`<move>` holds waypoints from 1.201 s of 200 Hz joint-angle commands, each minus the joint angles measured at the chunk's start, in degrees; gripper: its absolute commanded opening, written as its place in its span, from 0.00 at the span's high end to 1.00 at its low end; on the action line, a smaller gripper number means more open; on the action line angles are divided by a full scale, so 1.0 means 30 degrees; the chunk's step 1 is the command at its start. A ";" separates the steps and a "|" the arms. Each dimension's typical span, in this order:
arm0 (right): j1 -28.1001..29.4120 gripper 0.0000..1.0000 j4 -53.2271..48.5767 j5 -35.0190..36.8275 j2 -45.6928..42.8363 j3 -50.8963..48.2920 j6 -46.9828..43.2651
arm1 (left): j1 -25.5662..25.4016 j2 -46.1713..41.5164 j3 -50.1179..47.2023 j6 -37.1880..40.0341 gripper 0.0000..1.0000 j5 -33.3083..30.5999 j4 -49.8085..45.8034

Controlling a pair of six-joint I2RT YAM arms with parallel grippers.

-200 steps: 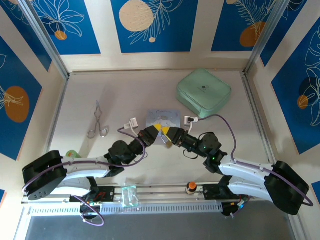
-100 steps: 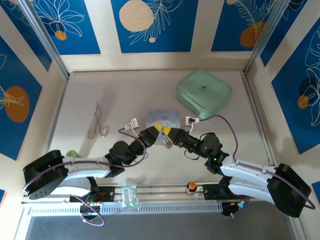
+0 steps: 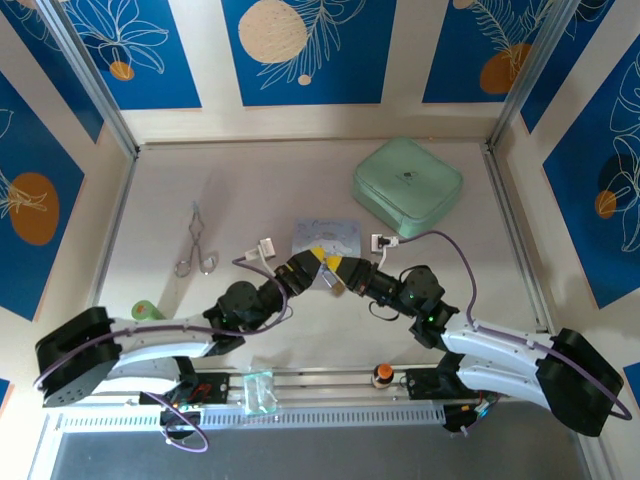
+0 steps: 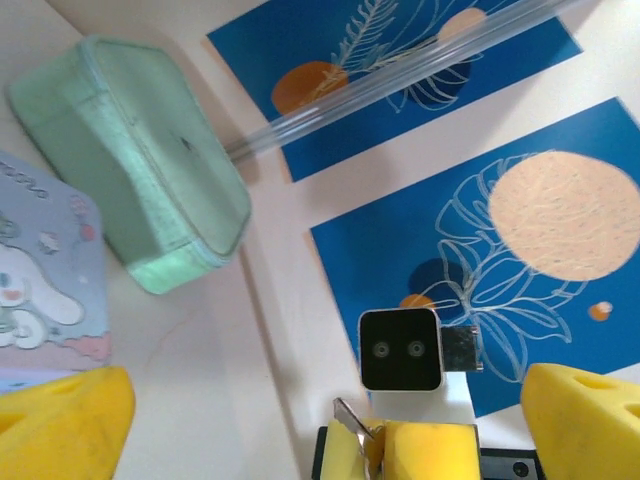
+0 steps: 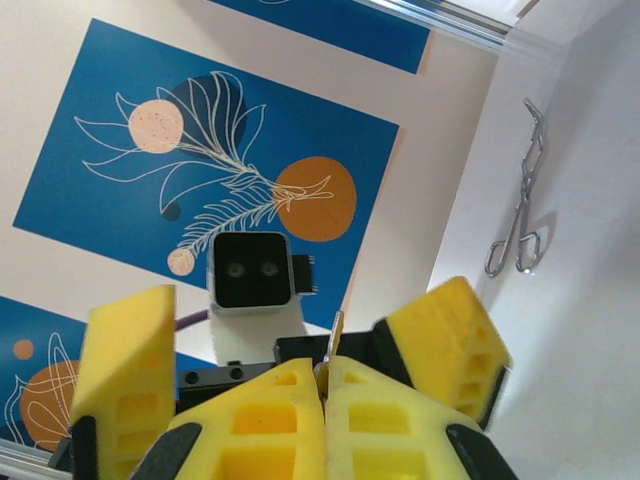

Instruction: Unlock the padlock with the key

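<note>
My right gripper is shut on the key, a thin pale metal blade sticking out past its yellow pads. In the left wrist view the key pokes from the right gripper's closed fingers. My left gripper is open, its wide-spread fingers standing to either side of the right gripper's tips. Both grippers meet nose to nose above the middle of the table. The padlock is in view just in front of their tips.
A blue picture tin lies just behind the grippers. A mint green case sits at the back right. Silver forceps lie to the left.
The left arm's rear links have shifted slightly to the left. Both grippers stay together at the table's middle, the right one still shut on the key.
</note>
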 commanded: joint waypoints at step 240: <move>-0.7158 1.00 -1.5684 -0.5495 -0.7871 -0.1465 -0.1880 | -0.0500 0.8174 0.6089 -0.0489 0.27 -0.0965 -1.1652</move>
